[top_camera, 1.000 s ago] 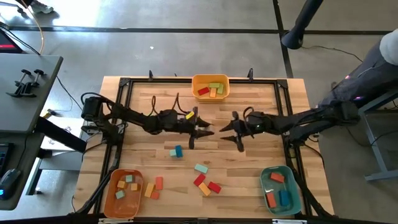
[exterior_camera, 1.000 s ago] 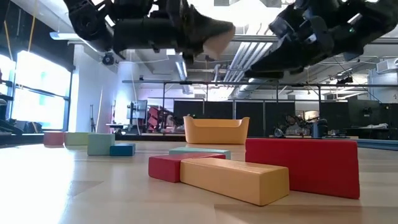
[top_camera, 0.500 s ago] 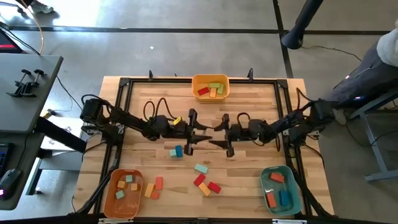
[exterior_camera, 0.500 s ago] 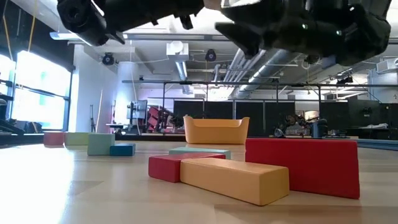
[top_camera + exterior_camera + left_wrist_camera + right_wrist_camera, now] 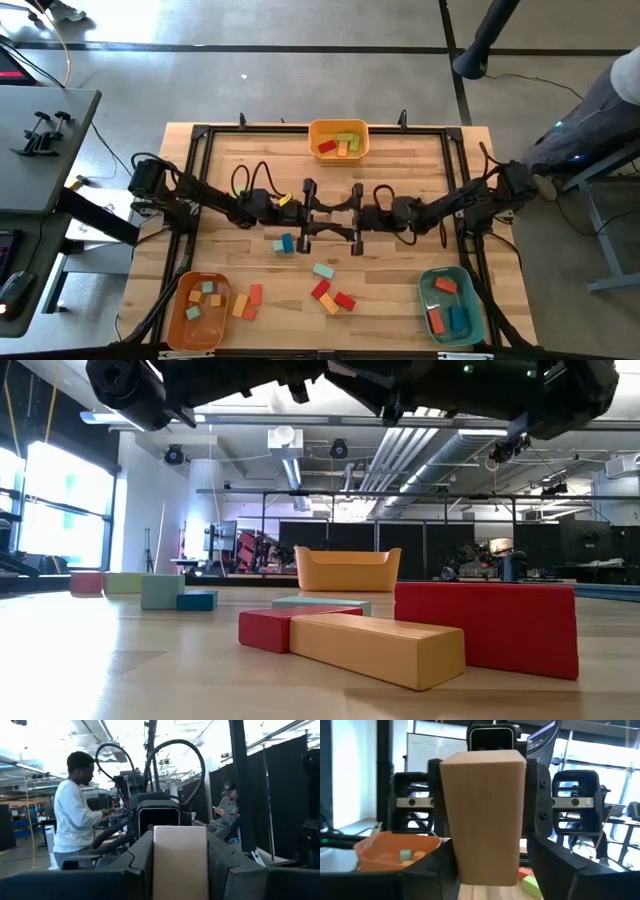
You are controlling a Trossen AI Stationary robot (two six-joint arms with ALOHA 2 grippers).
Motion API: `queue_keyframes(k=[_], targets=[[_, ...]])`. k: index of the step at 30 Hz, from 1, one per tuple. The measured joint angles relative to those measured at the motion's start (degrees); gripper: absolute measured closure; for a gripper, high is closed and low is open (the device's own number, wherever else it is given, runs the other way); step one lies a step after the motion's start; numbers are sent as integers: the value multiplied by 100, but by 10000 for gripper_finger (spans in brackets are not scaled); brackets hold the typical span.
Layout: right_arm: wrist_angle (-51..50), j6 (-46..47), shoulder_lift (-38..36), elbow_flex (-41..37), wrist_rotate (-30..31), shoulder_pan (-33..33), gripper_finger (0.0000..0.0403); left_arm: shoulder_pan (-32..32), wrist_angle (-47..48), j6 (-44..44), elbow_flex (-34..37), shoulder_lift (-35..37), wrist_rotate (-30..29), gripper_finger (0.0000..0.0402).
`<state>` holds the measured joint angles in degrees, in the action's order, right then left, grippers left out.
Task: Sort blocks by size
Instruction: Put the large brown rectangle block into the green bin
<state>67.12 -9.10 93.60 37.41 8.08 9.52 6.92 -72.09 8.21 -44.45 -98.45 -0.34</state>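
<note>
Pale block passed between two grippers over mid-table

The left gripper [image 5: 310,215] is clenched on the pale block [image 5: 485,815]; the right gripper [image 5: 352,215] faces it, fingers flanking the block's other end, grip not discernible. Just beside them lie a teal and blue pair [image 5: 283,243]; farther off are the red and orange cluster [image 5: 333,297] and three by the orange bin [image 5: 172,315]. That bin, the yellow bin [image 5: 338,124] and the teal bin [image 5: 422,300] already hold blocks, so I judge sorting roughly half done. Table rails [image 5: 205,180] stand well apart, leaving open room.
</note>
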Motion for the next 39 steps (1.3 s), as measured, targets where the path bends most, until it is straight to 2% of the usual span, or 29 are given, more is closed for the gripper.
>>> queue_keyframes(k=[6, 8, 14, 18, 22, 26, 34, 39], targets=[[-795, -367, -366, -2, 159, 181, 274, 33, 227, 42, -2, 0, -185, 262], [-1066, -493, -548, -2, 286, 246, 276, 37, 330, 86, -7, 7, -153, 245], [-2985, -464, -1491, 2, 1367, 502, 276, 61, 578, 248, -4, 4, -246, 214], [-4550, 36, -2262, 2, 2253, 999, 276, 67, 648, 299, -4, 4, -284, 208], [-6465, 1598, -2986, 4, 3159, 1843, 276, 64, 663, 299, -4, 4, -317, 208], [-7879, 4132, -3408, 4, 3320, 2813, 276, 60, 809, 302, -2, 4, -319, 207], [-8474, 8274, -3075, 4, 2527, 4381, 276, 60, 976, 442, 0, 2, -321, 206], [-9331, 10447, -2638, 178, 1475, 4920, 276, 60, 976, 442, 0, 2, -321, 206]])
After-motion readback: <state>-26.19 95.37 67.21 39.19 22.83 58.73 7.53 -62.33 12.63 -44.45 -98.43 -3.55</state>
